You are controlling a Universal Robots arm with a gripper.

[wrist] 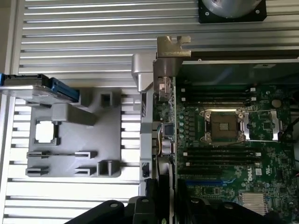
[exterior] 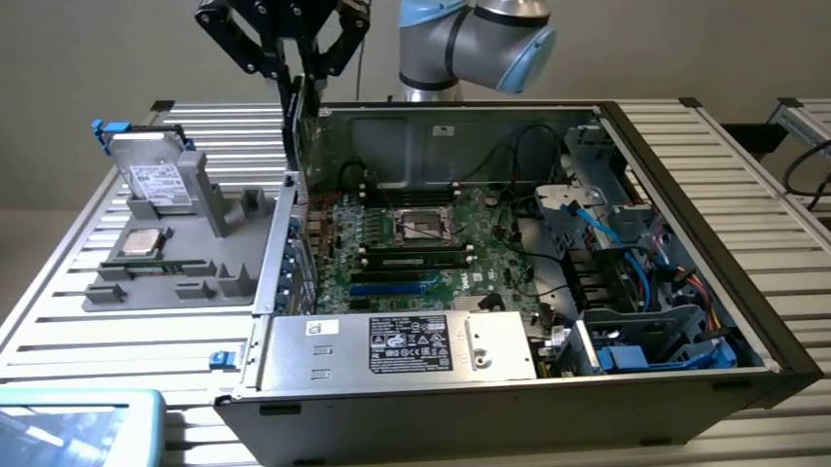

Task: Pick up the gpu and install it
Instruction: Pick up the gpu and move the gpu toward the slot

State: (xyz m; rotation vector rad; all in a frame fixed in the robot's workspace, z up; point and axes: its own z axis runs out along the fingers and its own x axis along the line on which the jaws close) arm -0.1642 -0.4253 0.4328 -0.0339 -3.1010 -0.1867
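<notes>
Closest to the wrist camera, the pincer (wrist: 164, 207) is clenching the gpu (wrist: 172, 53) on its edge, hovering above the open computer case (exterior: 520, 420) near its port-side wall. Probably this posture is pointing its connector toward the motherboard (wrist: 224, 154) slots.

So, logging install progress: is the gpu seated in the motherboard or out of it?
Out. The gpu hangs edge-on between the fingers, raised over the open case near its wall, clear of the motherboard.
</notes>
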